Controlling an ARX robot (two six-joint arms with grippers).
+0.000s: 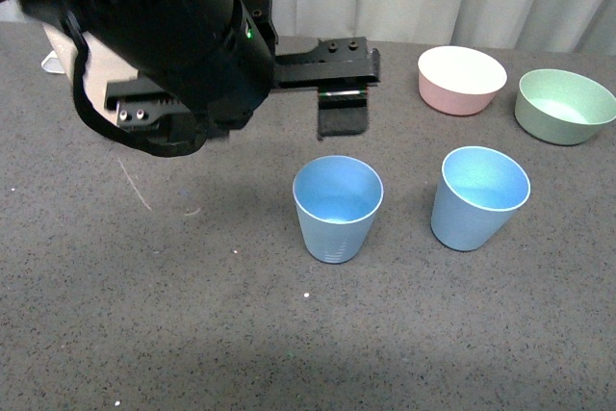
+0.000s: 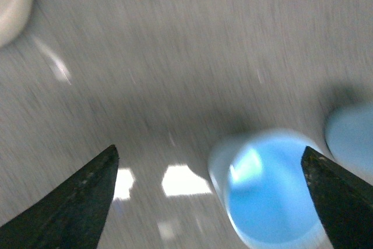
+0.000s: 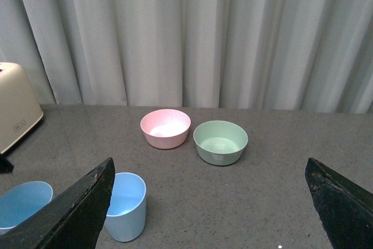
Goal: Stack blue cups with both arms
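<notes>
Two light blue cups stand upright and apart on the grey table: the left cup (image 1: 337,207) and the right cup (image 1: 478,197). My left gripper (image 1: 342,113) is open and empty, hovering just above and behind the left cup. The left wrist view is blurred; there the left cup (image 2: 268,196) lies between the open fingertips, closer to one of them, and the other cup (image 2: 352,138) is at the edge. My right gripper (image 3: 210,208) is open and empty, and out of the front view. Its view shows both cups, the right (image 3: 127,205) and the left (image 3: 20,202), off to one side of it.
A pink bowl (image 1: 461,79) and a green bowl (image 1: 563,105) stand at the back right, behind the right cup. A beige appliance (image 3: 14,112) sits at the back left. A pale curtain (image 3: 192,33) hangs behind the table.
</notes>
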